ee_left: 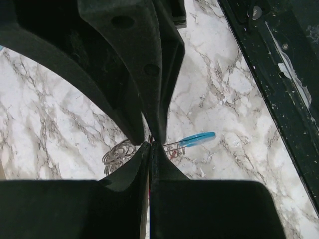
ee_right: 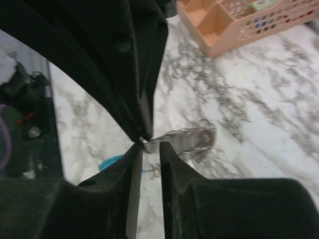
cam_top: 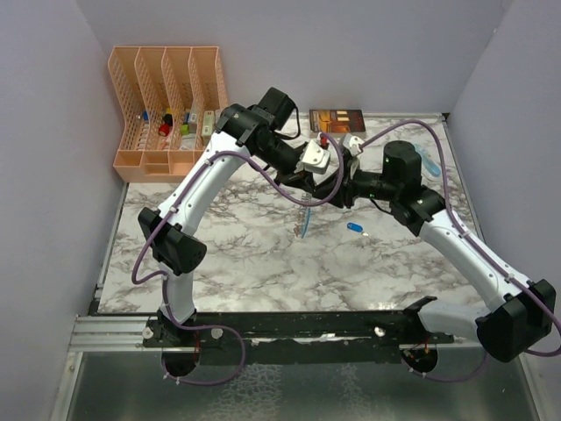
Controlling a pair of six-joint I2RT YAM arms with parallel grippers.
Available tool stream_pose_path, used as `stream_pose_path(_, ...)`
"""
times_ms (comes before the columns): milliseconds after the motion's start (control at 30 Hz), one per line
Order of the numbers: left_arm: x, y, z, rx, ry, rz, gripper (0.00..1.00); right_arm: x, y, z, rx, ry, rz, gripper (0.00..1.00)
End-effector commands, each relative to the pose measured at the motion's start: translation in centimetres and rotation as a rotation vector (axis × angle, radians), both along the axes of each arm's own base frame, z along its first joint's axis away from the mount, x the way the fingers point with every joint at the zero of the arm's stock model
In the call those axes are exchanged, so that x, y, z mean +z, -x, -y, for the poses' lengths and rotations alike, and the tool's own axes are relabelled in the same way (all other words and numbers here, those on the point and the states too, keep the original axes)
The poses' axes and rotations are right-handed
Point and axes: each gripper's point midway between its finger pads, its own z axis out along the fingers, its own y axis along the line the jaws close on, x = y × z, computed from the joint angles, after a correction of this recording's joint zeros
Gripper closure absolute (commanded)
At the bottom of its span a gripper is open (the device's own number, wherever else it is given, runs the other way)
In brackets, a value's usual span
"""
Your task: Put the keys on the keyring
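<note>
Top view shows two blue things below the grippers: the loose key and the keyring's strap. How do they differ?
The dark blue key is short and stubby; the light-blue strap is long and thin. The key lies loose on the marble table, held by nothing; the strap seems to dangle from the keyring pinched by the left gripper. Both are blue and small.

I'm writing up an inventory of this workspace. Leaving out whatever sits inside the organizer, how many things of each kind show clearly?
Robot arms: 2
Peach organizer: 1
Dark brown box: 1
Keyring with blue strap: 1
Dark blue key: 1
Pale-blue see-through object: 1
Total: 7
</note>
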Motion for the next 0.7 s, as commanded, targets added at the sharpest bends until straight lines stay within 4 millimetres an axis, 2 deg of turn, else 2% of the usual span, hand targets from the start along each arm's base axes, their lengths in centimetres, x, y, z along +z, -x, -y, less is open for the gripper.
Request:
stream_pose_path(0,2.0,0.6,0.7,-0.017,0.062,0.006,1.0,1.0,-0.2,-0.9,0.041,-0.024,0.015,0.91)
stream_pose_path(33,2.3,0.4,0.8,-0.008,0.069,0.008,1.0,0.8,-0.2,-0.9,0.043,-0.021,0.008,0.96)
stream_pose_path(100,2.8,0.1,1.1,0.007,0.083,0.012,1.0,1.0,-0.3,-0.8,0.034,-0.025,0.019,0.99)
stream_pose_path(233,3.7,-0.7,1.6,0.055,0.109,0.001,0.83,2.8,-0.6,0.0,-0.038,-0.086,0.119,0.99)
stream_pose_path(300,4.2,-1.2,1.7,0.075,0.13,-0.01,0.8,3.8,-0.9,0.6,-0.095,-0.12,0.169,0.99)
stream_pose_path(367,5.8,-2.4,1.6,0.126,0.186,-0.053,0.74,4.8,-1.3,1.3,-0.153,-0.147,0.206,0.99)
stream_pose_path(400,7.1,-3.8,1.0,0.167,0.239,-0.085,0.71,5.2,-1.5,1.6,-0.178,-0.157,0.223,0.99)
stream_pose_path(500,10.3,-6.5,-0.6,0.22,0.377,-0.258,0.49,6.2,-1.7,2.1,-0.221,-0.216,0.27,0.99)
stream_pose_path(567,10.8,-7.5,-1.1,0.248,0.403,-0.297,0.46,7.3,-1.7,2.4,-0.243,-0.273,0.317,0.99)
stream_pose_path(667,10.1,-6.6,-0.8,0.209,0.399,-0.339,0.46,8.3,-1.5,2.6,-0.257,-0.334,0.353,0.99)
